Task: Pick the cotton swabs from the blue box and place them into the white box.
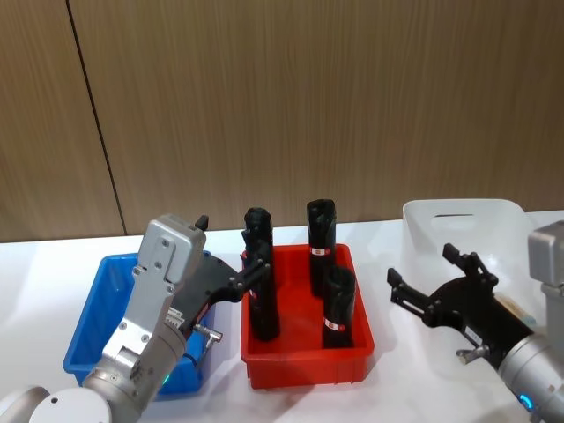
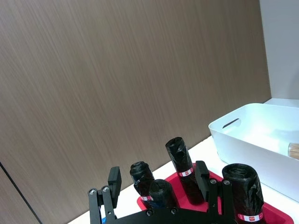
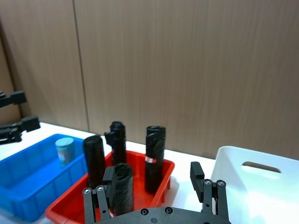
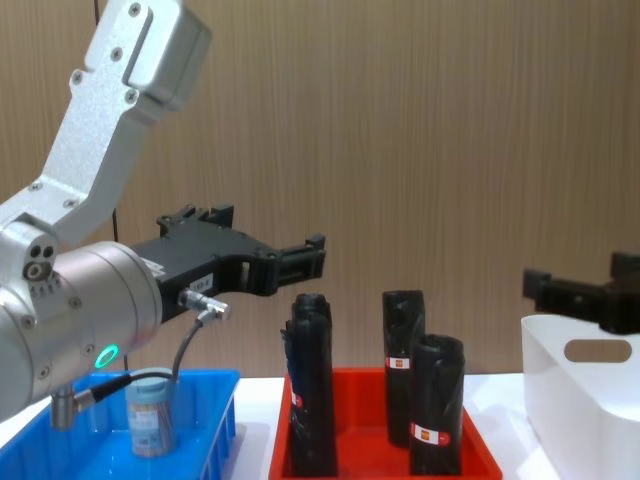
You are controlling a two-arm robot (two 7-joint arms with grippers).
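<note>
Fingers: both sets spread open, nothing held. Left gripper (image 1: 256, 264) hangs above the gap btwn the shallow bright blue plastic box (image 1: 88, 339) and the red rectangular plastic bin (image 1: 304, 370), tips pointing toward the bin. Right gripper (image 1: 432, 291) hovers by the near-left corner of the tall white plastic box with oval handle cut-out (image 1: 458, 211), over the white desk (image 1: 388, 397).

Risk 1: your left fingers sit right by the tall black rolls w/ red-white labels (image 1: 322, 236); drop straight down from here and I'd expect you to clip or topple one. Pull back over the blue box first.

Risk 2: jar stands close to the blue box's wall on the red-bin side; a wide-open approach could catch the rim, I'd guess.

Risk 3: jar looks smooth and round, so an off-centre pinch may let it twist or slip.

Task item: one small clear cylindrical jar of cotton swabs w/ grey-blue round lid (image 4: 150, 418), upright in the blue box, below the left arm in chest view. Blue label; pale contents.

White box: something tan lies inside it in left wrist view; can't tell what.
</note>
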